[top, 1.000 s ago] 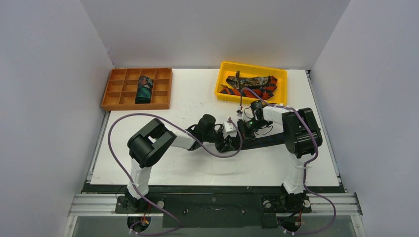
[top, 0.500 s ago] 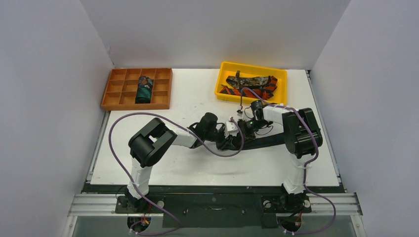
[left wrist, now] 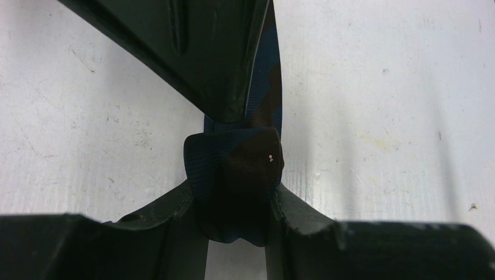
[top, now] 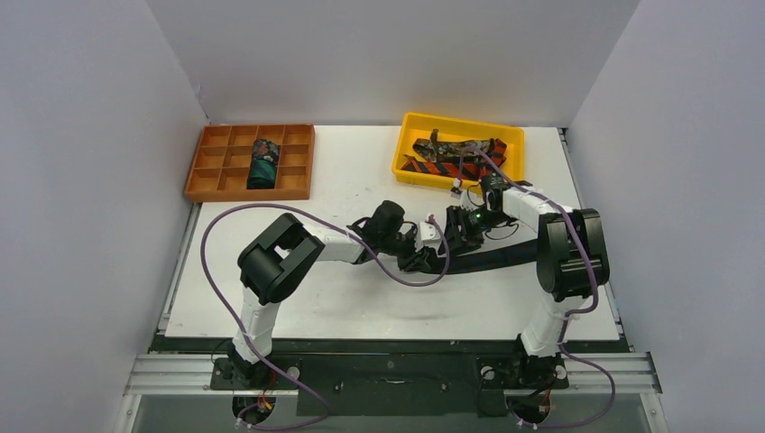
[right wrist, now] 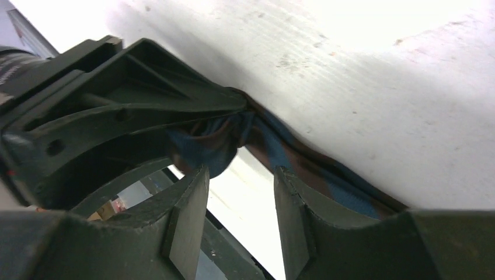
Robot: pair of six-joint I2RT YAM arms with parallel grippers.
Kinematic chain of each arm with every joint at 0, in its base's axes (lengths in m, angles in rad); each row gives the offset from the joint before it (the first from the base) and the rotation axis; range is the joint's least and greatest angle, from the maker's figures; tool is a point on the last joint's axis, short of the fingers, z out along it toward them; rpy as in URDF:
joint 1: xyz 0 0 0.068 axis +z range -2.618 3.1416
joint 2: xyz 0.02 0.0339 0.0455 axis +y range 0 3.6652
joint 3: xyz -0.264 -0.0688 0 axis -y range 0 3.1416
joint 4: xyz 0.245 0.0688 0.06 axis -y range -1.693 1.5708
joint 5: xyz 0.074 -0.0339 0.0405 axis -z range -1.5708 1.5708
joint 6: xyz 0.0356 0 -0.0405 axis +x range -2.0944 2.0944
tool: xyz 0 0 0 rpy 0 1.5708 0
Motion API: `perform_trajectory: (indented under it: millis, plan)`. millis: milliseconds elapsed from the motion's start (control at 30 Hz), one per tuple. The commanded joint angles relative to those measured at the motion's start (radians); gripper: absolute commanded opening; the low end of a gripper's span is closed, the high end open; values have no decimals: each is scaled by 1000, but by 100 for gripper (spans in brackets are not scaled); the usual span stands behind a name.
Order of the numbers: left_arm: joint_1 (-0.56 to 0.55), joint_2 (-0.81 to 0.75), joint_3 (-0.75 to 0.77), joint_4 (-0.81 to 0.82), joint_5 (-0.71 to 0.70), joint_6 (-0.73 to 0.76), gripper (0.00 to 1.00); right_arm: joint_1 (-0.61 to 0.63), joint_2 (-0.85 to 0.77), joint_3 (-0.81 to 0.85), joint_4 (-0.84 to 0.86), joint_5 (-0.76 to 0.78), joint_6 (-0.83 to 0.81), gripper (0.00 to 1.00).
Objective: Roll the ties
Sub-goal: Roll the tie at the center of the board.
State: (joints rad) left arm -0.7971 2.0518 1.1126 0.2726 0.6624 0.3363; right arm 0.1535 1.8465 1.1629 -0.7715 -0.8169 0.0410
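Observation:
A mottled navy-and-brown tie [top: 492, 257] lies across the white table [top: 361, 307], its left end wound into a small roll [left wrist: 233, 175]. My left gripper [left wrist: 233, 198] is shut on that roll, seen from above as the left gripper [top: 422, 260]. My right gripper [right wrist: 240, 181] stands open just beside the roll [right wrist: 207, 146], with nothing between its fingers; from above the right gripper [top: 457, 234] faces the left one. The flat length of the tie [right wrist: 327, 178] trails off to the right.
A yellow bin [top: 410, 126] at the back right holds a red-orange striped tie [top: 442, 169] and a mottled brown tie [top: 456, 147]. An orange compartment tray [top: 206, 162] at the back left holds a dark teal roll [top: 263, 162]. Purple cables loop over both arms.
My right gripper has opened and let go of the navy tie, and the right arm has moved slightly to the right. My left gripper closed tighter on the rolled end.

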Motion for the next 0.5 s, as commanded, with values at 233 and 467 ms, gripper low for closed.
perform_trajectory:
  millis: [233,467]
  plan:
    - [-4,79,-12,-263,-91,63,5,76,-28,15,32,-84,-3,38]
    - [0,67,-12,-253,-72,58,15,48,53,6,37,-8,-19,0]
